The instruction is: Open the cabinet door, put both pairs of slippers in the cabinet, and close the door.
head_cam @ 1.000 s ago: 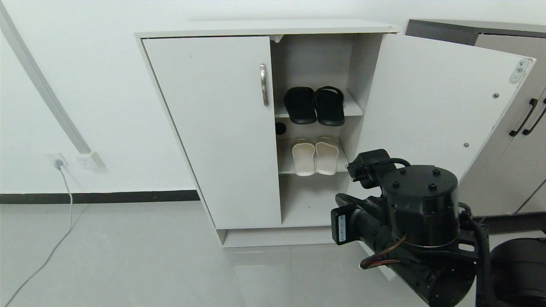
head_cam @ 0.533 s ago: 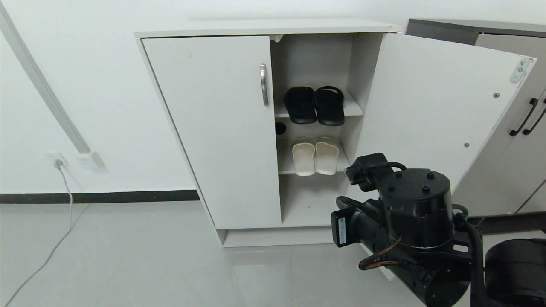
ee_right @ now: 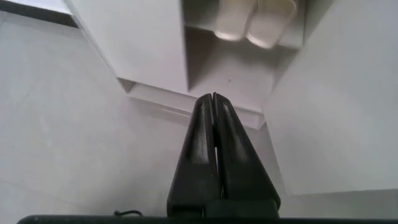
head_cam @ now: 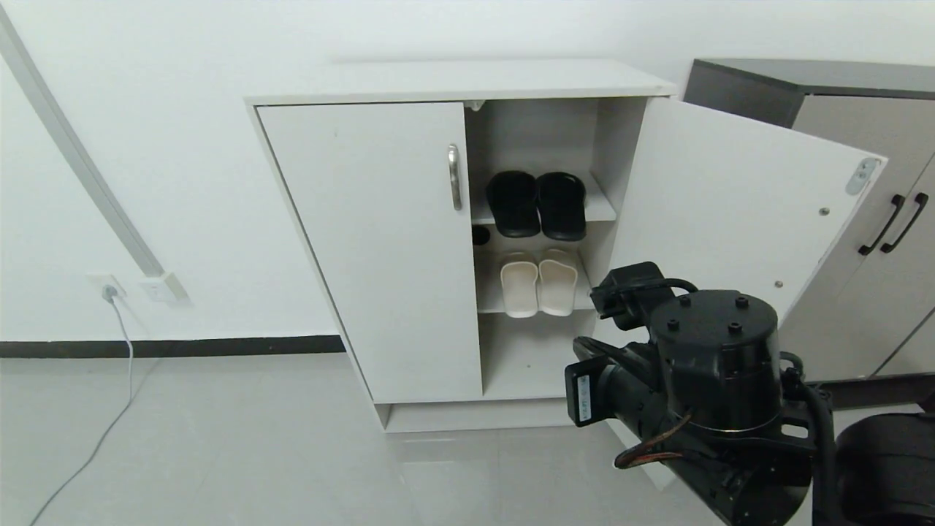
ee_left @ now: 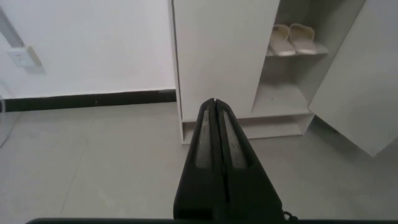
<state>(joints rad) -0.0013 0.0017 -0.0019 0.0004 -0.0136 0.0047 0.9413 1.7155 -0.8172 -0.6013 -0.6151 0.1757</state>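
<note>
The white cabinet [head_cam: 460, 80] stands against the wall with its left door [head_cam: 380, 248] closed and its right door [head_cam: 730, 212] swung open. A black pair of slippers [head_cam: 537, 204] lies on the upper shelf, and a white pair [head_cam: 539, 283] on the shelf below. The white pair [ee_left: 297, 38] also appears in the left wrist view and, closer, as the white pair [ee_right: 255, 14] in the right wrist view. My left gripper [ee_left: 214, 102] is shut and empty, well back from the cabinet above the floor. My right gripper [ee_right: 214, 99] is shut and empty, low in front of the open compartment, beside the open door [ee_right: 342, 112].
A grey cabinet [head_cam: 876, 219] with black handles stands just behind the open door at the right. A wall socket with a cable [head_cam: 109, 296] is at the far left. The bottom compartment [head_cam: 526, 358] holds nothing. Bare tiled floor [head_cam: 256, 453] lies in front.
The whole head picture has shifted, so the cabinet sits lower and looks slightly smaller: the camera moved. The right arm stayed about where it was. The slippers and doors are unchanged.
</note>
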